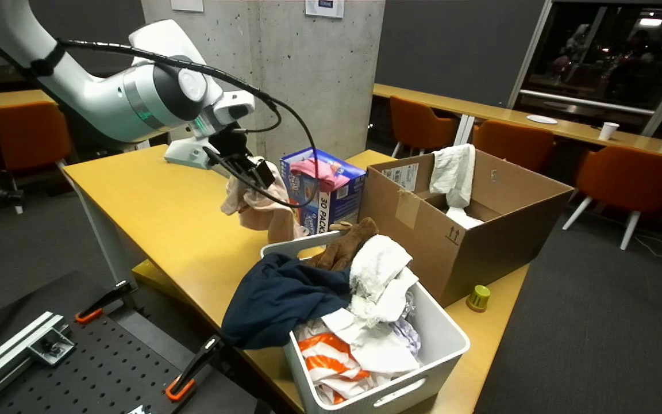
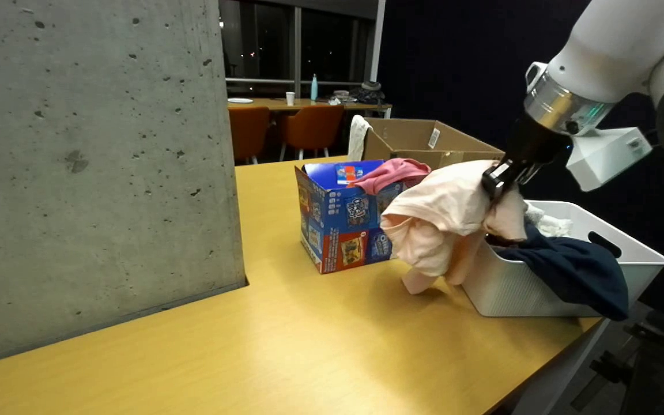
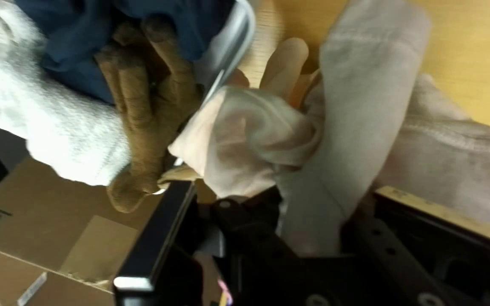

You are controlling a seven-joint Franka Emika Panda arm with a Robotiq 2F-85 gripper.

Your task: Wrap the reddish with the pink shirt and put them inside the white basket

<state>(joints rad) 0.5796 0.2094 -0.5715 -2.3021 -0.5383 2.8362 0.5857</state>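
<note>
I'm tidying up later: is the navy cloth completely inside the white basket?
No, in an exterior view the navy cloth drapes over the rim of the white basket and hangs outside.

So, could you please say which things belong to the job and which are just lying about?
Job: pale pink shirt, gripped by the fingers; white basket; radish, not visible.
Lying about: cardboard box, blue snack box, navy cloth, green cup.
</note>
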